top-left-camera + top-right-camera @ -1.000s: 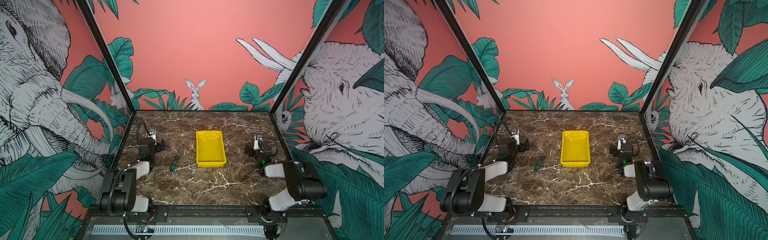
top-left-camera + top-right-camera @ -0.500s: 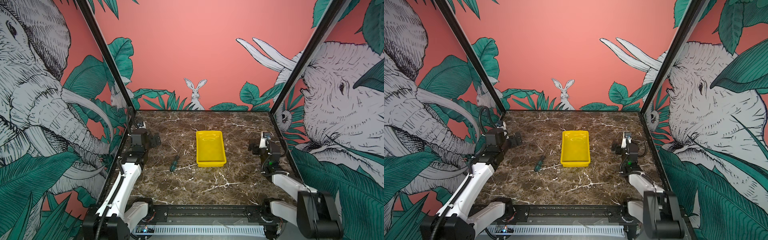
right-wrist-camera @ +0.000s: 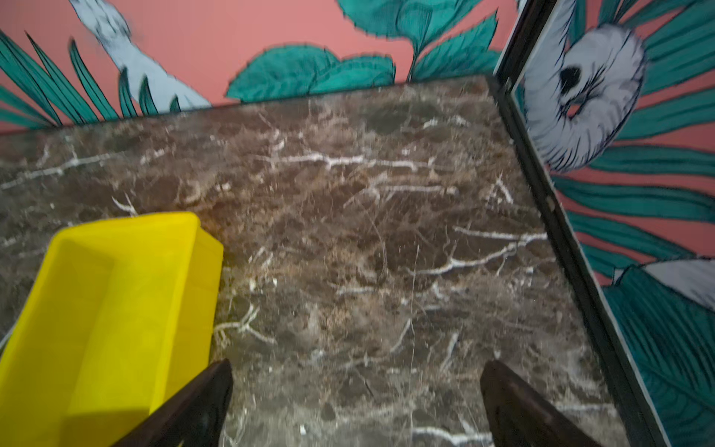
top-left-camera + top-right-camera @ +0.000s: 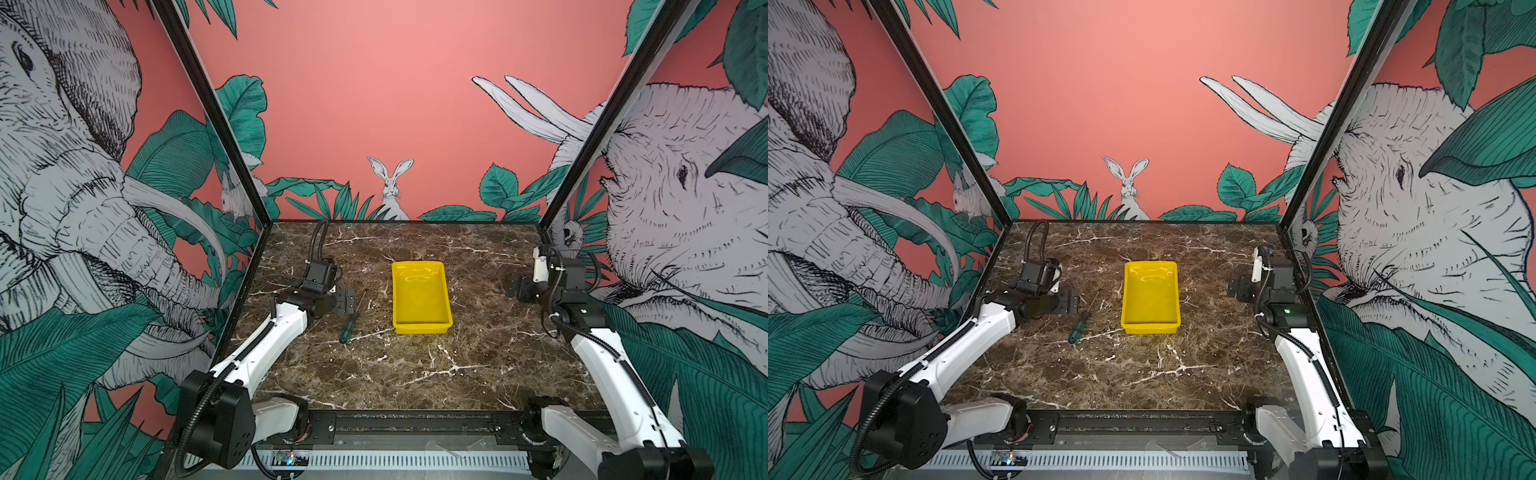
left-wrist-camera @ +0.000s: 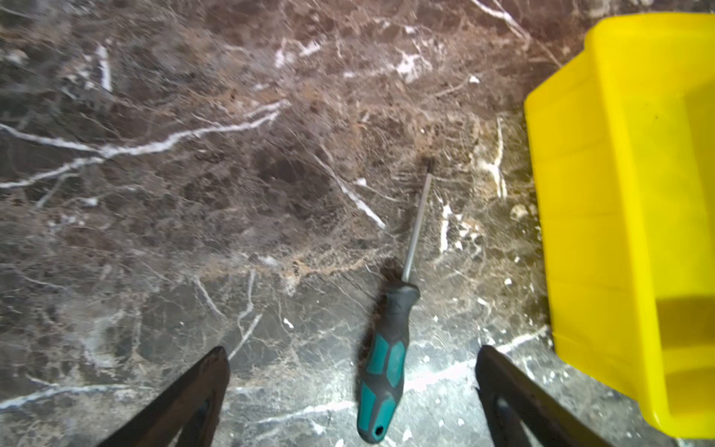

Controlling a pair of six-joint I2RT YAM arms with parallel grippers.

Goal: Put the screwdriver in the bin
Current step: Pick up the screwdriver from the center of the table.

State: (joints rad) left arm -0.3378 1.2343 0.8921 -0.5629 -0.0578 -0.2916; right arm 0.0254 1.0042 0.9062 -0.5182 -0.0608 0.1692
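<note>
Brown marble table (image 4: 415, 374), green-handled screwdriver (image 5: 383, 371) lying flat just beside the yellow bin (image 4: 422, 331), left gripper (image 5: 353, 349) spread wide over it, right gripper (image 3: 356, 363) spread wide too, holding nothing.

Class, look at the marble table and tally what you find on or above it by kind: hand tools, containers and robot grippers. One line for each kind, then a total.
screwdriver: 1
bin: 1
grippers: 2, the left gripper and the right gripper
Total: 4
</note>
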